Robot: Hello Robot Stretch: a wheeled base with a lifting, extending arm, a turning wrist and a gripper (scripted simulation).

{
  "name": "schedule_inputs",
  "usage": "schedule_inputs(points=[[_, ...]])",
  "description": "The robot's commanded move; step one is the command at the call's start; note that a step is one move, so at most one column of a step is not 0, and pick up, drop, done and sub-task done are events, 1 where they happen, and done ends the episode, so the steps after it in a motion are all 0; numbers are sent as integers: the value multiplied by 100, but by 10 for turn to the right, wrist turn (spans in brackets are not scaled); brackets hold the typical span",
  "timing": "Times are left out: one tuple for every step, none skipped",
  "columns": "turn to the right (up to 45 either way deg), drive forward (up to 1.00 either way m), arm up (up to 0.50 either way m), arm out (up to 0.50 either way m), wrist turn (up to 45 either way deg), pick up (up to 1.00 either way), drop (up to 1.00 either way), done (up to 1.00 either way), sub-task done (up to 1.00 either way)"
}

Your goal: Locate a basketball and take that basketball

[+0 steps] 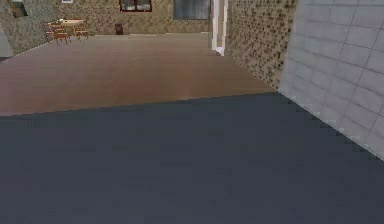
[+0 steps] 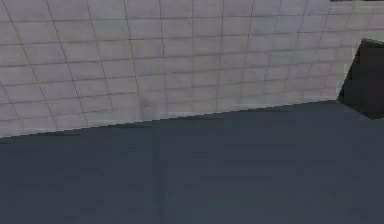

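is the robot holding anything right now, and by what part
It cannot be told. The arm side view has a grey tiled wall, dark floor and a dark object at its right.

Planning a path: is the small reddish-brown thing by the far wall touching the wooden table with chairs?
Apart. The forward view shows the small reddish-brown thing right of the wooden table, bare floor between them.

matt dark floor [image 1: 190,160]; tiled wall [image 2: 150,60]; wood-look floor [image 1: 120,75].
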Motion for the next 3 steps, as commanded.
schedule_inputs(points=[[0,100,0,0,0,0,0,0,0],[0,100,0,0,0,0,0,0,0],[0,100,0,0,0,0,0,0,0]])
